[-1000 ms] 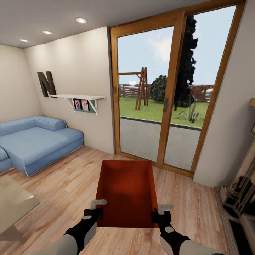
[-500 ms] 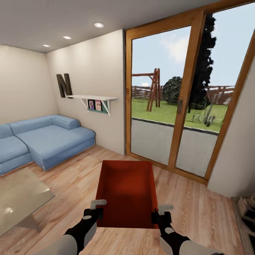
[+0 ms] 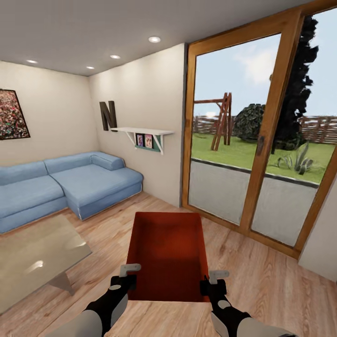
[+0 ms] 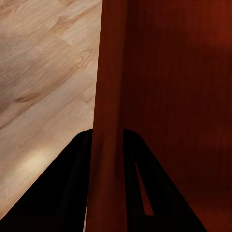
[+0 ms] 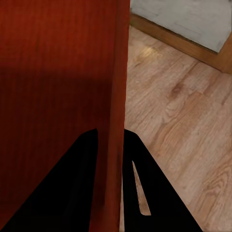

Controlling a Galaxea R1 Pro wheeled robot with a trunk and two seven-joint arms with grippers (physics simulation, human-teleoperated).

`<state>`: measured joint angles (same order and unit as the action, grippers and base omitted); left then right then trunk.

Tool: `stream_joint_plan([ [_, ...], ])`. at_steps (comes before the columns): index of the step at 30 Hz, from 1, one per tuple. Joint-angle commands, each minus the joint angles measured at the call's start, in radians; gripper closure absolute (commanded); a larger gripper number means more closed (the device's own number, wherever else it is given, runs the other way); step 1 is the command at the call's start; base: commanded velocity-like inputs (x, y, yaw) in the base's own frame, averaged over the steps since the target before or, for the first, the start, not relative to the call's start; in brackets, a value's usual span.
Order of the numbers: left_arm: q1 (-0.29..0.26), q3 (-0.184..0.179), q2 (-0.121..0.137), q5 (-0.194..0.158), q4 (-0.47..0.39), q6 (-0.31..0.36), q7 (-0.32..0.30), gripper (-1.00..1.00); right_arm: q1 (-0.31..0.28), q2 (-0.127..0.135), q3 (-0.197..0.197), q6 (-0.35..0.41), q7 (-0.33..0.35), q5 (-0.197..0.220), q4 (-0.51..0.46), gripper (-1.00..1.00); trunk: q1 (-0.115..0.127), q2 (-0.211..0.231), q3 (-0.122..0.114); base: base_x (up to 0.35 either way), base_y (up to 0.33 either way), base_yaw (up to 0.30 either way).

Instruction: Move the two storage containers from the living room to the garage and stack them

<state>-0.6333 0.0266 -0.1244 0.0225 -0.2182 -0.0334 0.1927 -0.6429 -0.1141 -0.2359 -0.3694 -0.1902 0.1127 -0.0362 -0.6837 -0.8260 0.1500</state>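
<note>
The left gripper [image 3: 125, 277] is clamped on the left wall of the bin [image 3: 168, 255], and the right gripper [image 3: 211, 280] is clamped on its right wall. The bin hangs level between them above the wood floor [image 3: 252, 281], near the sofa [image 3: 65, 182] and glass doors [image 3: 262, 150].

- My container [image 3: 167, 255] hides the plank floor beneath it; whether it is one bin or two nested, I cannot tell
- At nine o'clock, the sofa [image 3: 56, 187] and glass table [image 3: 32, 262] are cut off
- At ten o'clock, the wall picture [image 3: 11, 114] is cropped; the shelf photos [image 3: 144, 140] are too small to read
</note>
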Motion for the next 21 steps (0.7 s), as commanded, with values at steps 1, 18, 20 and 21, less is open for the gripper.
stream_joint_plan([
  [1, 0.0, 0.012, 0.0, 0.005, 0.003, -0.003, 0.025, 1.0, -0.001, 0.0, 0.054, -0.026, -0.002, -0.004, -0.01, 1.0, 0.0, -0.001, 0.0, 0.0, 0.0, 0.249],
  [18, 0.0, 0.012, -0.001, 0.005, 0.002, -0.003, 0.025, 1.0, -0.001, 0.001, 0.054, -0.026, -0.002, -0.003, -0.01, 1.0, 0.0, -0.001, -0.018, 0.0, 0.0, 0.253],
  [20, 0.0, 0.012, -0.001, 0.005, 0.002, -0.003, 0.025, 1.0, -0.001, 0.001, 0.053, -0.026, -0.002, -0.003, -0.01, 1.0, 0.0, -0.001, -0.02, 0.0, 0.0, 0.272],
  [21, 0.0, 0.012, -0.001, 0.005, 0.003, -0.003, 0.025, 1.0, -0.001, 0.001, 0.053, -0.026, -0.002, -0.003, -0.01, 1.0, 0.0, -0.001, -0.021, 0.0, 0.0, 0.273],
])
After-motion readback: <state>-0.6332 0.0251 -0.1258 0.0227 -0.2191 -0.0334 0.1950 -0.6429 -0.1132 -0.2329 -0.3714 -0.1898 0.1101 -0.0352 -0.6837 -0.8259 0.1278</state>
